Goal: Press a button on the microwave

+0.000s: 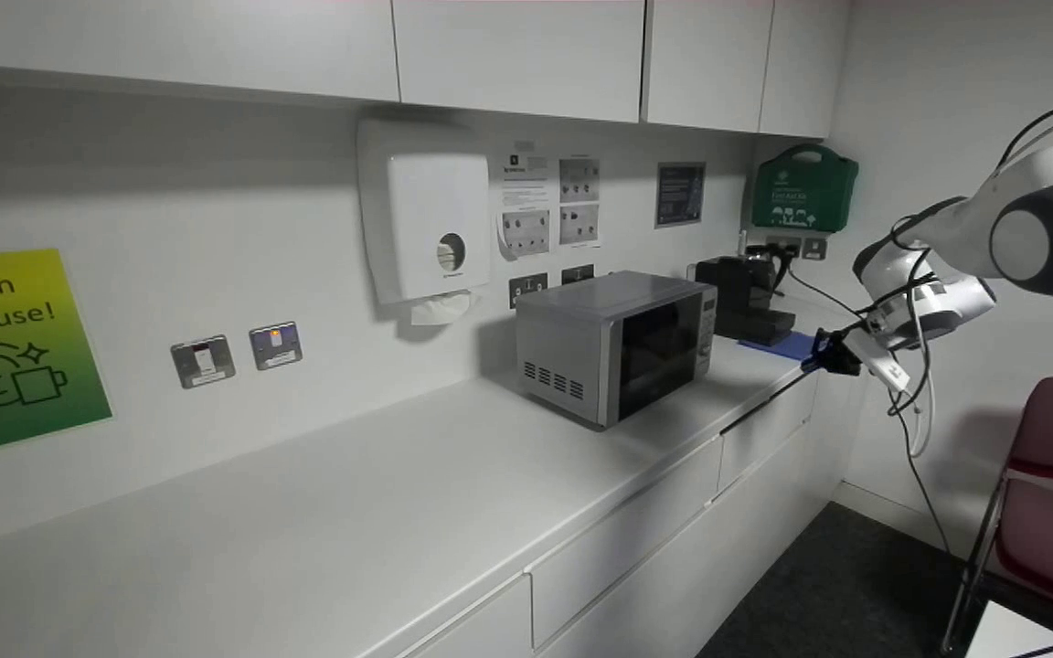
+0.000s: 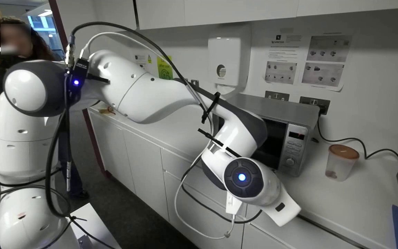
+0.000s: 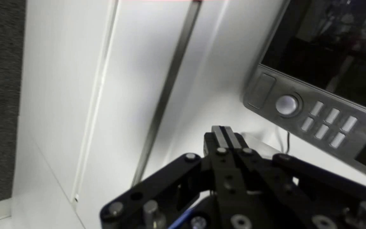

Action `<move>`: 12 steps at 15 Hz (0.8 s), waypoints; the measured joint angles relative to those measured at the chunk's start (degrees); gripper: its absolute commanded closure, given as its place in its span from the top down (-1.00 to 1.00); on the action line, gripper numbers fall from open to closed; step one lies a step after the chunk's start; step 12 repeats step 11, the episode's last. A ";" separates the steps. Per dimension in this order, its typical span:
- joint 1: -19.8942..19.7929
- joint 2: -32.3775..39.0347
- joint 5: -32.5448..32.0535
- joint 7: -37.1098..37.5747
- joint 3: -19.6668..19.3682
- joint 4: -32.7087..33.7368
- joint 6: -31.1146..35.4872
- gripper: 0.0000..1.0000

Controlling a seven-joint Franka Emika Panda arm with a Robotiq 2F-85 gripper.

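Microwave [image 1: 616, 350] on counter [image 1: 335, 493], apart from claw [image 3: 224, 129]

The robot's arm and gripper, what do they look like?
The arm is shiny white and rounded, with dark grey parts. Black and white cables run along it, and a blue light glows near its end. The gripper is black, with silvery bolts and two slim, grey-tipped fingers.

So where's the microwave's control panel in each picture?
In an exterior view: control panel, narrow strip right of center.
In an exterior view: control panel, right of center, shown wider.
Wrist view: control panel, slanting down to the right edge.
Shared landmark: dark door window beside it.
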 measured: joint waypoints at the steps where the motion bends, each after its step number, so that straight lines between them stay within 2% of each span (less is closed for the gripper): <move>1: 3.54 -1.56 -4.97 3.00 -3.32 -2.47 1.10 -1.00; 3: 9.67 -4.20 -15.03 9.98 -8.34 -6.18 4.73 -1.00; 6: 16.70 -6.16 -29.94 21.49 -13.93 -9.11 9.38 -1.00; 7: 18.62 -6.36 -34.90 25.41 -15.69 -9.59 10.57 -0.50; 8: 20.27 -6.44 -39.81 29.41 -17.37 -9.78 11.37 -0.97; 9: 19.29 -6.64 -42.25 31.65 -16.16 -9.72 11.62 -0.84; 11: 14.63 -6.92 -42.84 31.94 -11.05 -9.71 11.76 -0.52; 12: 14.63 -6.92 -42.84 31.94 -11.05 -9.71 11.76 -0.52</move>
